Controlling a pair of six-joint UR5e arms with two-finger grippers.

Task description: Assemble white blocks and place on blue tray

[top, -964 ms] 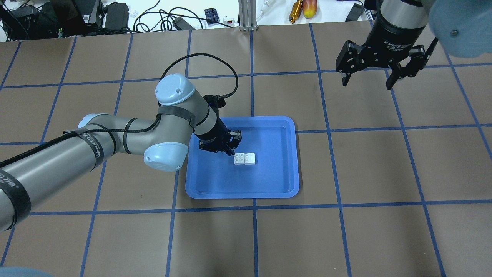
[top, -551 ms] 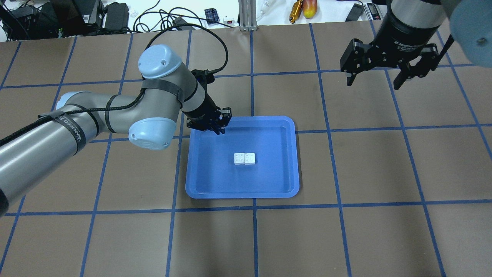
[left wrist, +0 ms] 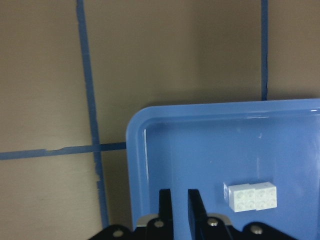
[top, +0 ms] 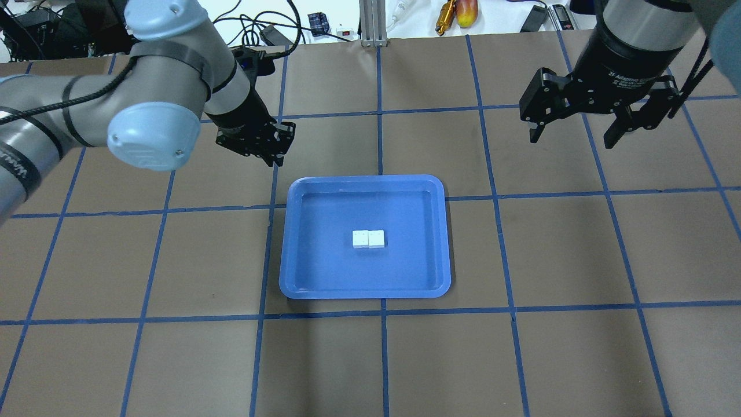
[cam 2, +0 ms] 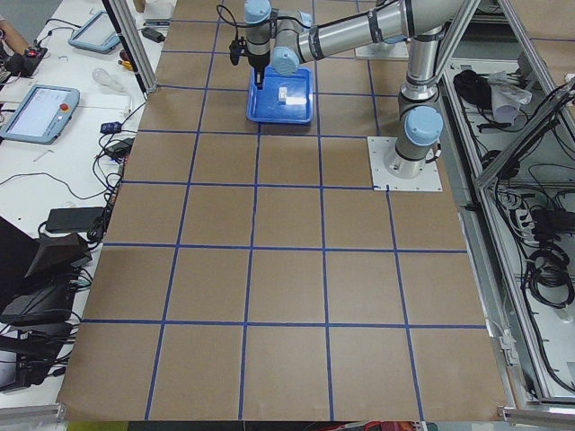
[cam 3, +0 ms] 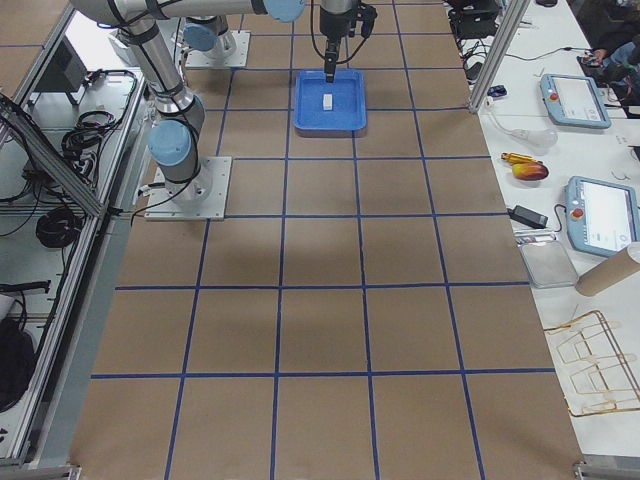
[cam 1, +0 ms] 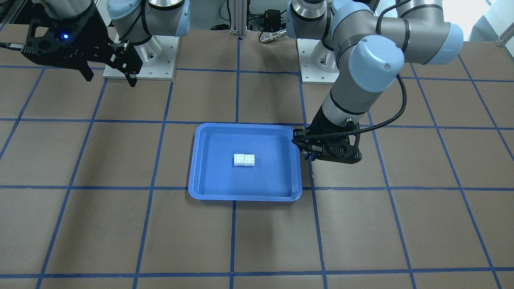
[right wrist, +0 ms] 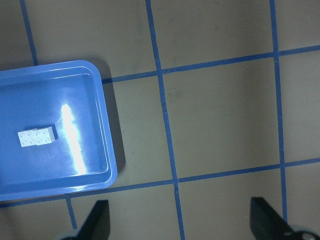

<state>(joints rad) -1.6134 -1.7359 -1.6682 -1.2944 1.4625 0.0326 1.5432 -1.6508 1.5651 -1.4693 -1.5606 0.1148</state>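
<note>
The two white blocks (top: 369, 238) lie joined side by side near the middle of the blue tray (top: 324, 266). They also show in the front view (cam 1: 244, 159), the left wrist view (left wrist: 250, 196) and the right wrist view (right wrist: 36, 136). My left gripper (top: 271, 160) is shut and empty, raised beyond the tray's far left corner; its fingers (left wrist: 164, 200) stand close together. My right gripper (top: 571, 139) is open and empty, high over the far right of the table, well away from the tray (cam 1: 217, 176).
Cables, power bricks and a yellow-red object (top: 460, 11) lie beyond the table's far edge, with an aluminium post (top: 370, 23) at its middle. The two arm bases (cam 1: 138, 60) stand on the robot's side. The brown mat has a blue tape grid.
My left gripper has drawn back from beside the blocks, out of the tray and off to its far left. The blocks stayed in place. The right arm shifted slightly.
</note>
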